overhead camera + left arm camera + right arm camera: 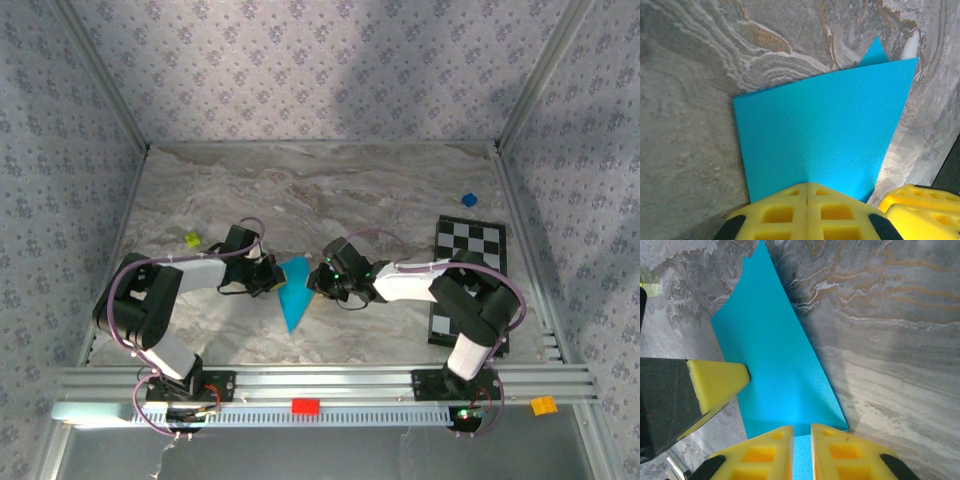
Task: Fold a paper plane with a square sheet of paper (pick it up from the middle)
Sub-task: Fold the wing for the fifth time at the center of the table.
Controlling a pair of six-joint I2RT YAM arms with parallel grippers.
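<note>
The marble-patterned table [380, 200] is taken up on its right side by a black-and-white checkered board [470, 270]. That board lies well apart from the work and need not be touched.

Near the middle of the table, between the two arms, the square sheet of paper [293, 295] is seen already folded to a pointed, roughly triangular outline. Its tip is directed toward the near edge.

The left gripper [807, 210] is pressed together on one edge of the sheet, with no gap between its yellow fingers. The right gripper [802, 450] is set at the opposite edge. A narrow slit is left between its fingers and blue paper shows in it. The sheet is not yet clamped there.

The step in hand is judged to be another fold. It is best done with one edge held firm while the other is carried over. The edges should be matched before the crease is pressed flat, and the sheet should never be pulled taut, since thin paper is easily torn.
</note>
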